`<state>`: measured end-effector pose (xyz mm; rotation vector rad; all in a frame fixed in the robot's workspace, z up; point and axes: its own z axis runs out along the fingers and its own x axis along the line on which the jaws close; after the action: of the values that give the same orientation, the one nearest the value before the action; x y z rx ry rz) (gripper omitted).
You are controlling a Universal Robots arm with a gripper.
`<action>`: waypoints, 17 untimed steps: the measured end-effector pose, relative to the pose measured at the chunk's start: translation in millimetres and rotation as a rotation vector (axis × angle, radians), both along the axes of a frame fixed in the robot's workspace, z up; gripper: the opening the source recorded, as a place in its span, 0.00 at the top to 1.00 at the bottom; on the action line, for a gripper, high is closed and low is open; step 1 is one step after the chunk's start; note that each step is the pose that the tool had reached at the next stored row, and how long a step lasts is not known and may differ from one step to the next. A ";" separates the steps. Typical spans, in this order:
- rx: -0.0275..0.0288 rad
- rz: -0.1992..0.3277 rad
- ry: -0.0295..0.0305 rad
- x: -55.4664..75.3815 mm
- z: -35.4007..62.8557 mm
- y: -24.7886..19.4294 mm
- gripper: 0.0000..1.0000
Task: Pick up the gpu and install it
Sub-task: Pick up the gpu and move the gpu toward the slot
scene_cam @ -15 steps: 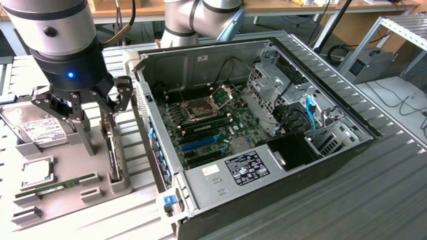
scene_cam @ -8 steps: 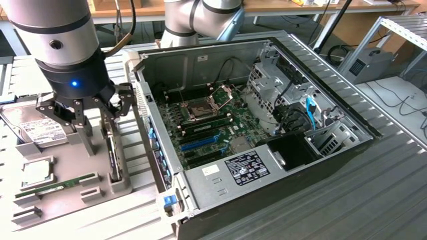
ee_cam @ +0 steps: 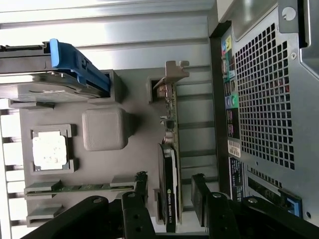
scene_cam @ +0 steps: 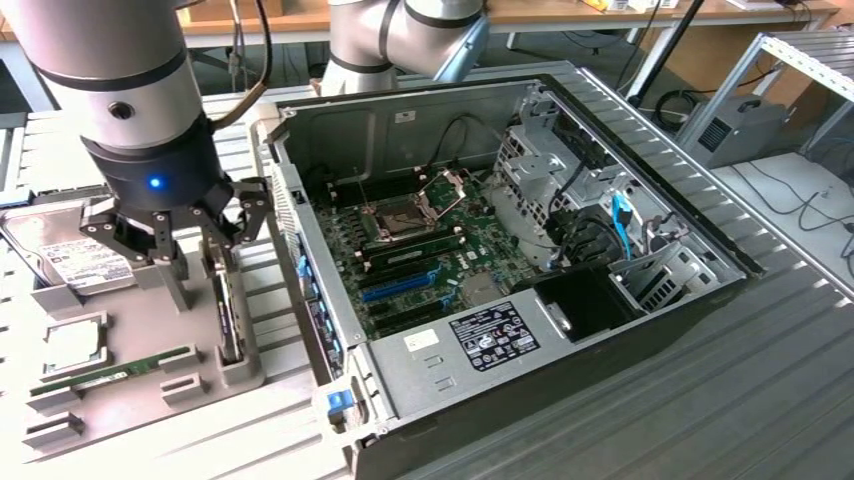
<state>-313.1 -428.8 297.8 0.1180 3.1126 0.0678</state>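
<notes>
**Open gripper straddles the gpu in its holder**

The gripper hangs low over the grey holder tray, at the exterior view's left of the open computer case. Its jaws stand wide apart, one finger on each side of the gpu, and grip nothing.

The gpu stands on edge in a slot on the tray's case-side edge. Its silver bracket is at the end away from the fingers. Pale lettering on the card's black edge seems to read NVIDIA; the rest is too small to read.

Also on the tray are a hard drive with a white label, a processor and a green RAM stick. A black sticker on the case carries white print I cannot read.
</notes>
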 end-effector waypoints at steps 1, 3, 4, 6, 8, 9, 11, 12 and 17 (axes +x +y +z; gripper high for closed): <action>0.0001 0.000 -0.0001 0.0 -2.5 0.0 0.52; 0.0000 0.000 0.0000 0.0 -8.1 0.0 0.52; 0.0000 0.000 0.0000 0.0 -9.9 0.0 0.52; 0.0001 0.000 0.0000 0.0 -13.8 0.0 0.52; 0.0001 0.000 -0.0002 0.0 -17.4 0.0 0.52; 0.0001 0.000 -0.0001 0.0 -19.1 0.0 0.52; 0.0001 0.000 -0.0001 0.0 -20.9 0.0 0.52; 0.0001 0.000 -0.0001 0.0 -21.6 0.0 0.52; 0.0001 0.000 -0.0001 0.0 -25.4 0.0 0.52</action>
<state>-313.1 -428.8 272.4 0.1179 3.1125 0.0679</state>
